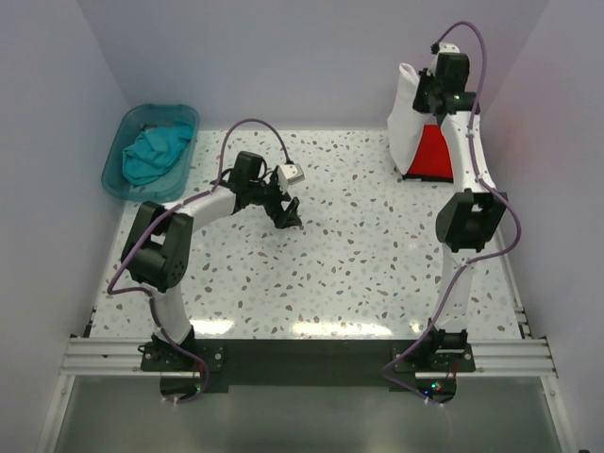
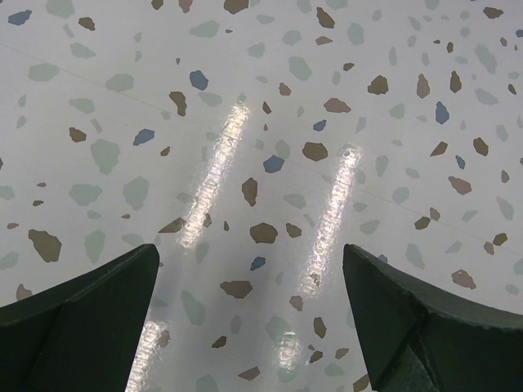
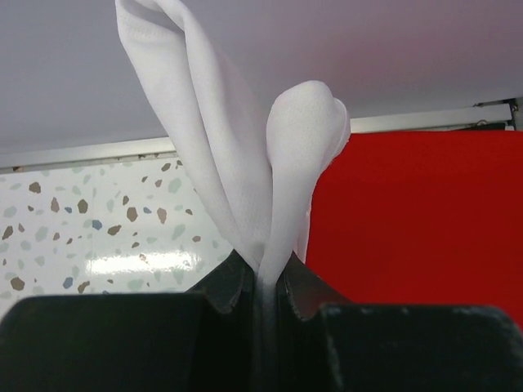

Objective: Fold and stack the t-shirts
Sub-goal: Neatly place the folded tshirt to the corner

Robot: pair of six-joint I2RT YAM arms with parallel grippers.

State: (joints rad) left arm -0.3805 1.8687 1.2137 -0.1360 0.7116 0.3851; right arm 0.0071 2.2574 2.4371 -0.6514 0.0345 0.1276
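White t-shirt (image 1: 406, 118), pinched between the nearly closed jaws of your right gripper (image 1: 427, 94), raised at the far right of the table (image 1: 359, 255). You see the cloth hang from the grip down to the tabletop, where its lower part meets the left side of the flat red object, which lies beneath the arm. In your right wrist view a bunched fold of white rises from between the fingers (image 3: 219, 292), with red filling the ground to the right. The teal t-shirt (image 1: 156, 151) lies crumpled inside the translucent tub (image 1: 111, 175) at the far left corner, well apart from the white one. Your left gripper (image 1: 288, 215) hangs over the tabletop near the middle with its jaws spread wide. Your left wrist view shows speckled surface between them.
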